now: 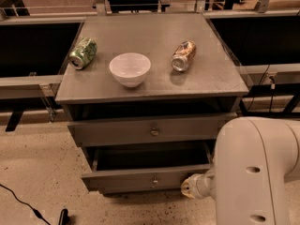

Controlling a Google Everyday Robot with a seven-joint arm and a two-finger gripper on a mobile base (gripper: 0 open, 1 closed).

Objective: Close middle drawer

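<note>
Grey wood makes up a small chest in the middle of the frame. Its flat top is the counter point(150, 32).

The gripper point(188, 187) is low in the frame, right of the middle. It is a pale round tip at the end of a fat white arm point(255, 172). It sits right at the right end of the middle drawer's front. It looks like it touches the front, but that is hard to see. It is closed, and it does not seem to carry anything.

The middle drawer point(122, 179) is under the counter, low in the chest. It is pulled out toward the bottom of the frame, and its dark box is open on top. A small round knob point(154, 181) sits in the middle of its front. Above it, the top drawer point(117, 132) is taller and is pulled out only a little, so the middle drawer's front sticks out past it.

On the counter, a green can point(83, 53) lies on its side at the left edge. A white bowl point(130, 68) stands just right of it, near the front edge. A brown can point(183, 56) lies on its side to the right, well apart from the bowl.

The speckled floor point(37, 168) at the lower left is open, with only a black cable point(18, 198) on it. The arm fills the lower right corner.
</note>
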